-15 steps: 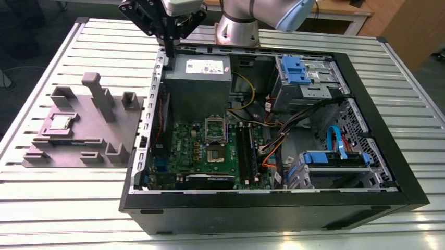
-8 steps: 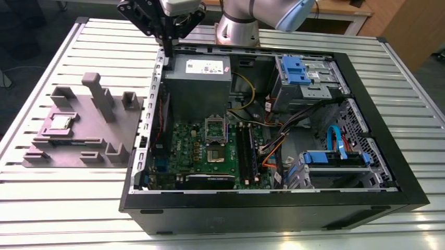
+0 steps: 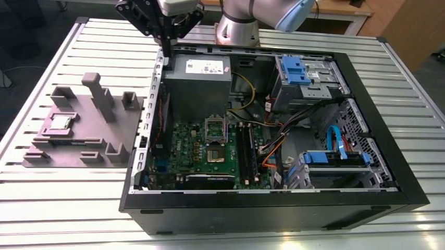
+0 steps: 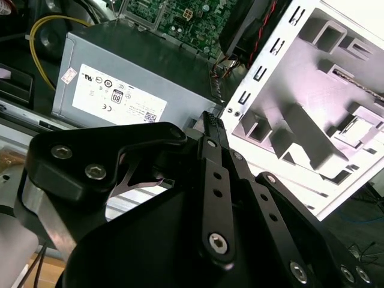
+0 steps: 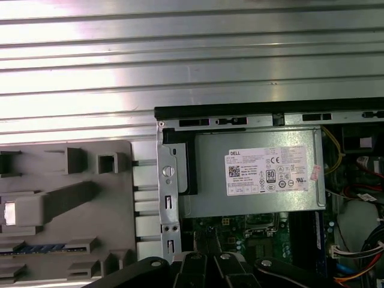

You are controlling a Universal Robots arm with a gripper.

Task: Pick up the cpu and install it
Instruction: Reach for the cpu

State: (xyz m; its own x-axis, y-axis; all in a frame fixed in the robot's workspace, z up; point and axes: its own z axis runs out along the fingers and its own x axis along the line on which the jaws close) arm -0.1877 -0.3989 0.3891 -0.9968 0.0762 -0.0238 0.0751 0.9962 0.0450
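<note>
The closed tips of the gripper (image 3: 167, 53) hang over the metal side wall (image 3: 158, 88) of the open computer case (image 3: 278, 211). The power supply (image 3: 198, 86) sits just inside that wall, so there is little room straight down from the jaws. To the exterior view's left of the jaws, bare slatted table (image 3: 104, 47) lies open as far as the grey fixture (image 3: 73, 143). Its upright blocks (image 3: 96, 91) stand between the jaws and the cpu (image 3: 61, 123), whose pocket is open from above. Deeper in the case, beyond the power supply from the jaws, the motherboard socket (image 3: 212, 154) is clear overhead. Memory modules (image 3: 247, 148) stand just beside it, with loose cables (image 3: 278, 138) beyond them.
</note>
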